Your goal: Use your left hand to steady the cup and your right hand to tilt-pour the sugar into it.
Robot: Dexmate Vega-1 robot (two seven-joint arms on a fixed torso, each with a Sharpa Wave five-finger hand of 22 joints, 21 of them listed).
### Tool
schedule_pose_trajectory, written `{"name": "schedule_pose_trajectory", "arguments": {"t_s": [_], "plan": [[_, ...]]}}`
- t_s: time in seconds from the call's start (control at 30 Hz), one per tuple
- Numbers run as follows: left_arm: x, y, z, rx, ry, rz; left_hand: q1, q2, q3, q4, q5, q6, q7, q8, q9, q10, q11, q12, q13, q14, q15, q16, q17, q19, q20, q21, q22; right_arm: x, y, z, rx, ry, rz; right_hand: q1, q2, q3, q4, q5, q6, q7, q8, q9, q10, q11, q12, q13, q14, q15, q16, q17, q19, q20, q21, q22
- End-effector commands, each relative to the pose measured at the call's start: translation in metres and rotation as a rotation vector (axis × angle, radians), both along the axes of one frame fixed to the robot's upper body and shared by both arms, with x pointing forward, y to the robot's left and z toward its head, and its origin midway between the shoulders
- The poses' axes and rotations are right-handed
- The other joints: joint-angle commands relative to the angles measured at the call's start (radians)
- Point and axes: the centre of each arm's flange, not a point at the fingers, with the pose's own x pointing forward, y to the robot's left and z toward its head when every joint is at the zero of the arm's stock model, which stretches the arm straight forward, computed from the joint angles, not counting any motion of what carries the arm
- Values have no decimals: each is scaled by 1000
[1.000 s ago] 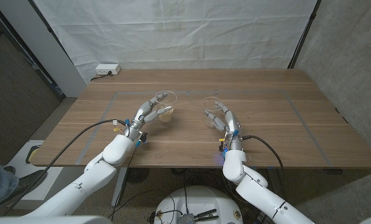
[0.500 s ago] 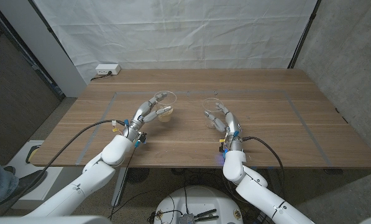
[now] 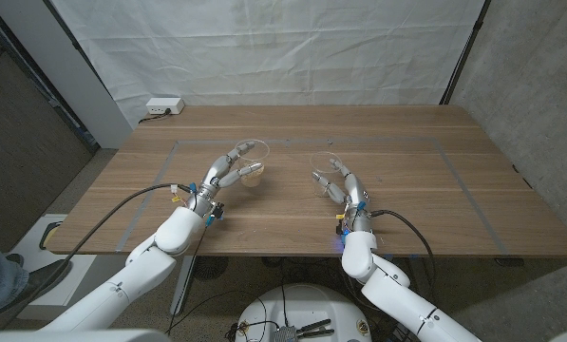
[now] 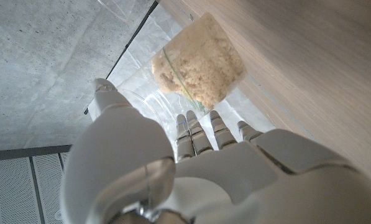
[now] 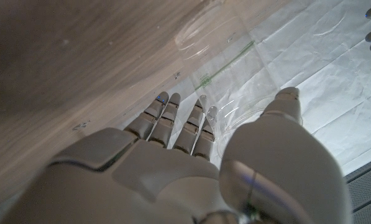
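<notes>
A clear plastic cup holding brown sugar (image 3: pixel 253 172) is held above the wooden table (image 3: pixel 406 204), left of the middle. My left hand (image 3: pixel 228 167) is wrapped around this sugar cup (image 4: pixel 199 67), thumb on one side and fingers (image 4: pixel 201 134) on the other. An empty clear cup (image 3: pixel 325 156) stands to its right. My right hand (image 3: pixel 342 183) is around the empty cup (image 5: pixel 217 57); its fingers (image 5: pixel 179 121) and thumb are spread to either side of it. I cannot tell if they touch it.
A white power strip (image 3: pixel 163 107) lies at the table's far left corner. A white sheet (image 3: pixel 264 47) hangs behind the table. Faint tape lines mark a rectangle on the tabletop.
My right hand has sunk slightly and opened a little more around the empty cup. The left hand and the sugar cup have stayed still.
</notes>
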Motion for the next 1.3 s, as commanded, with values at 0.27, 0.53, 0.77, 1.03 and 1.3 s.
{"name": "schedule_pose_trajectory", "arguments": {"t_s": [0.27,0.53,0.77,1.03,1.3], "plan": [[3,-6,-6,1,16,4,3,2,-14,8,8,-31,-10,1,4,-26,-3,3,6,-35,21,-2,8,-64,20,-2,2,-1,-4,-3,-16,23,13,-32,-16,-26,11,13,-54,21,-4,0,-63,28,-8,3,-59,-7,-7,5,-31,39,-2,1],[11,-8,-14,0,39,2,3,3,-16,9,10,-51,-15,-3,5,-45,1,0,7,-48,24,-1,10,-78,25,0,3,-3,-4,-2,-19,21,8,-44,-22,-34,16,16,-68,22,-3,0,-81,31,-8,3,-74,4,-5,6,-38,56,-1,1],[18,-13,-18,1,62,-6,4,2,-17,9,11,-58,-18,-3,5,-48,-7,2,7,-53,21,0,10,-79,23,3,3,-6,-6,-5,-5,29,4,-51,-25,-38,19,18,-71,21,-1,0,-88,31,-7,3,-78,5,-3,6,-39,62,0,1],[23,-18,-20,22,87,-9,5,1,-18,9,12,-58,-15,-1,5,-49,-2,3,7,-54,23,2,11,-81,24,4,3,-8,-9,-9,8,27,-5,-58,-25,-41,22,20,-72,24,1,-1,-91,35,-5,2,-79,4,-1,6,-40,66,1,1],[23,-21,-18,32,86,-7,7,1,-19,8,13,-61,-15,0,5,-53,-4,4,7,-56,25,3,11,-80,23,7,3,-6,-10,-10,7,43,3,-65,-24,-43,26,21,-72,25,3,-1,-90,36,-2,2,-80,5,1,7,-41,68,2,1]]}}
